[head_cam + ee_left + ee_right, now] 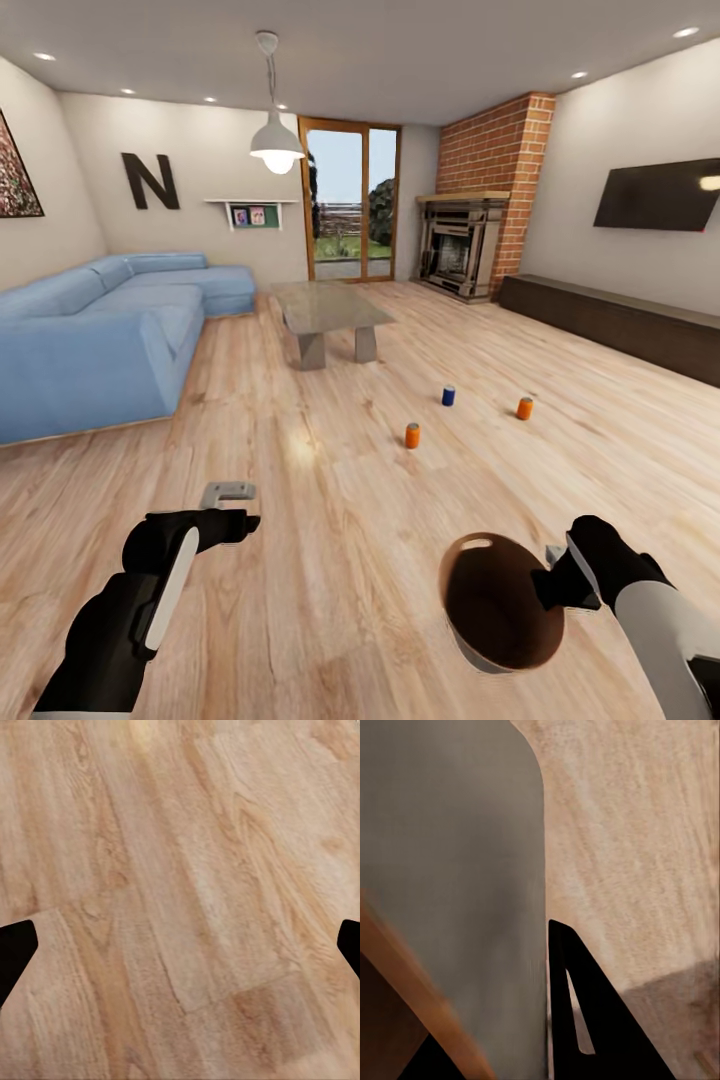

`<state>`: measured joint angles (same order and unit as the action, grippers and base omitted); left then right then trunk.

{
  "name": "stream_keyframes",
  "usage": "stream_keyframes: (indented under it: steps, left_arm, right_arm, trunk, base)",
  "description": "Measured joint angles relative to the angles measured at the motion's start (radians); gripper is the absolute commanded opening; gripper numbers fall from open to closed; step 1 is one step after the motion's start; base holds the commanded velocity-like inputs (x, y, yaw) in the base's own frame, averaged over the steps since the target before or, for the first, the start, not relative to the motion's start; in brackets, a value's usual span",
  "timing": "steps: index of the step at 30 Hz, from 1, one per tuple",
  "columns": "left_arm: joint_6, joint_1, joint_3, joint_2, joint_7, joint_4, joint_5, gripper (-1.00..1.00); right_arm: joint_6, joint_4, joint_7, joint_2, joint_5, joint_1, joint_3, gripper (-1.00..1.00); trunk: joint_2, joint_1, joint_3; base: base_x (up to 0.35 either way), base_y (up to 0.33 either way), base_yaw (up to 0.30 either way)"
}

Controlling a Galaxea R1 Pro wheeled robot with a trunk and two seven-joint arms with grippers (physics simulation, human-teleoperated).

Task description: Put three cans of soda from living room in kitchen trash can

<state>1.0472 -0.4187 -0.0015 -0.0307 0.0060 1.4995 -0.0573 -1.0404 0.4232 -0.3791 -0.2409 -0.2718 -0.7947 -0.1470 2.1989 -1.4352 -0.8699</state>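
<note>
Three soda cans stand upright on the wooden floor (330,600), well beyond the bin: an orange can (412,435) nearest it, a blue can (448,396) a little farther off toward the fireplace (462,245), and a second orange can (524,408) out toward the long dark low cabinet (610,320). All three are apart from one another and well away from both tools.

The trash can (500,640) hangs tilted at the right tool (556,580), its brown inside turned up toward the head camera, the oval handle cut-out on the rim's far side, facing the cans. That tool is clamped on the rim's near right side; in the right wrist view one dark finger (585,1020) lies against the bin's pale grey outer wall (457,870), with the brown inside on the wall's other side.

The left tool (228,493) hovers over bare floorboards, well apart from the bin, holding nothing; in the left wrist view its black fingertips (15,949) sit at opposite edges, spread wide.

Beyond the cans, the glass-topped coffee desk (328,305) stands between a blue sofa (100,330) and the brick fireplace. A black TV (660,195) is mounted above the cabinet. A large dark letter "N" (150,181) hangs on the wall behind the sofa.
</note>
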Motion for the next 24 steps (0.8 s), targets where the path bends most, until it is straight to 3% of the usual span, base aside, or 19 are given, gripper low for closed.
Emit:
stream_keyframes:
  steps: [3, 6, 9, 12, 24]
  left_arm:
    - [0.0, 0.0, -0.001, 0.0, 0.0, 0.0, 0.0, 1.0]
    - [0.0, 0.0, -0.011, 0.0, 0.0, -0.001, 0.0, 1.0]
    - [0.0, 0.0, -0.034, 0.0, 0.0, -0.005, 0.0, 1.0]
    - [0.0, 0.0, -0.043, 0.0, 0.0, -0.013, 0.0, 1.0]
    - [0.0, 0.0, -0.048, 0.0, 0.0, -0.022, 0.001, 1.0]
  right_arm:
    - [-0.004, 0.001, -0.001, -0.014, 0.036, 0.0, -0.028, -1.0]
    - [-0.004, 0.0, 0.002, -0.024, 0.032, 0.0, -0.056, -1.0]
    - [-0.002, 0.0, 0.003, -0.03, 0.012, 0.001, -0.064, -1.0]
    - [-0.004, 0.0, 0.001, -0.031, 0.029, 0.001, -0.068, -1.0]
    - [-0.004, 0.001, 0.002, -0.031, 0.024, 0.001, -0.071, -1.0]
  trunk:
    - [0.0, 0.0, 0.0]
    - [0.0, 0.0, 0.0]
    - [0.0, 0.0, 0.0]
    - [0.0, 0.0, 0.0]
    - [0.0, 0.0, 0.0]
  base:
    - [0.299, -0.095, 0.0]
    - [0.282, -0.144, 0.0]
    - [0.246, -0.195, 0.0]
    - [0.212, -0.242, 0.0]
    - [0.181, -0.277, 0.0]
